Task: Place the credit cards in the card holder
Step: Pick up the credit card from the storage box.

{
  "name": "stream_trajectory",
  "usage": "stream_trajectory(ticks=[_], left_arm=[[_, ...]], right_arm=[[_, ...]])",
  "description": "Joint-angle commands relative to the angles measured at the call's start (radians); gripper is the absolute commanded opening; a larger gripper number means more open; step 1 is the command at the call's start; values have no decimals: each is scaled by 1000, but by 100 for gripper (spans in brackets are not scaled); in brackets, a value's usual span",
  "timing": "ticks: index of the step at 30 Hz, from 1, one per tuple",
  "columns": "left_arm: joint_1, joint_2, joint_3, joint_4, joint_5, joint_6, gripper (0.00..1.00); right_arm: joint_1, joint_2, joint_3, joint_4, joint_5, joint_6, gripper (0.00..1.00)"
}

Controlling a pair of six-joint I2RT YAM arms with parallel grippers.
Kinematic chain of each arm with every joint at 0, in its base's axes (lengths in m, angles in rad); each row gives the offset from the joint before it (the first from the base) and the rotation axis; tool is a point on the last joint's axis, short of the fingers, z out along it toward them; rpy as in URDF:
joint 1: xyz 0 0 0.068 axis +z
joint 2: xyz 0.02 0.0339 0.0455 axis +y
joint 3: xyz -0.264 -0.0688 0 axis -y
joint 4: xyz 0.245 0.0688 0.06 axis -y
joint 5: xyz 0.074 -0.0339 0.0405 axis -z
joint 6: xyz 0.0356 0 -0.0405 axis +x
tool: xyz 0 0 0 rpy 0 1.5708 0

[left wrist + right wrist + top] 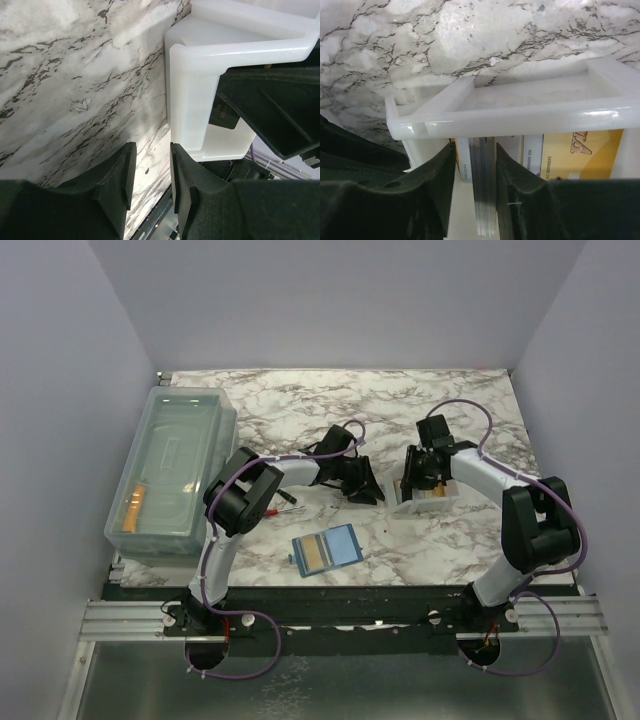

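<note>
Teal-blue and lying open, the wallet (340, 545) sits at 6 o'clock on the marble desk (300, 410), nearest the arm bases, with one gold card (313, 555) on its left half; I cannot tell whether that card is tucked into a pocket or only resting there. Nothing pins the wallet down, so in my judgement a card pushed into it may shove it along the desk. Further out, at about 3 o'clock, the left tool (151, 160) hangs with its jaws a little apart and nothing between them, just beside the corner of the white tray (510, 117). It is close enough that it could knock the tray or meet the other arm. The right tool (475, 170) reaches into that tray and straddles a thin grey edge (482, 200), either a card or several seen end-on. Whether the jaws are clamped I cannot tell. The edge looks layered, so more than one card could come up together, or one could slip, or catch the rim and drag the tray. By count: one wallet, one tray, two tools, at least two more gold cards (585, 155) showing faces in the tray, and one clear bin (170, 465) at 9 o'clock holding one orange piece (133, 505).
</note>
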Motion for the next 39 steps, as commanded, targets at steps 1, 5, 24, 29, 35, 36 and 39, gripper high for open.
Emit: stream_trajectory(ticks=[1,5,24,29,35,36,39], left_arm=[[-2,-2,4,-11,33,13,39],[-6,-4,4,-9,36,14,40],[-9,-6,2,0,43,12,40],[-9,-9,2,0,45,14,40],[-9,-6,3,3,52,11,40],[-9,-6,2,3,53,10,40],[-10,-5,3,4,53,11,40]], right_arm=[[-4,2,35,-52,25,-15,37],[-4,-12,57,-105,86,-24,37],[20,-13,116,-170,105,-10,24],[19,-8,85,-114,-6,7,25],[19,19,79,-76,-45,11,33],[19,24,78,-69,-53,11,35],[18,44,80,-55,-78,12,38]])
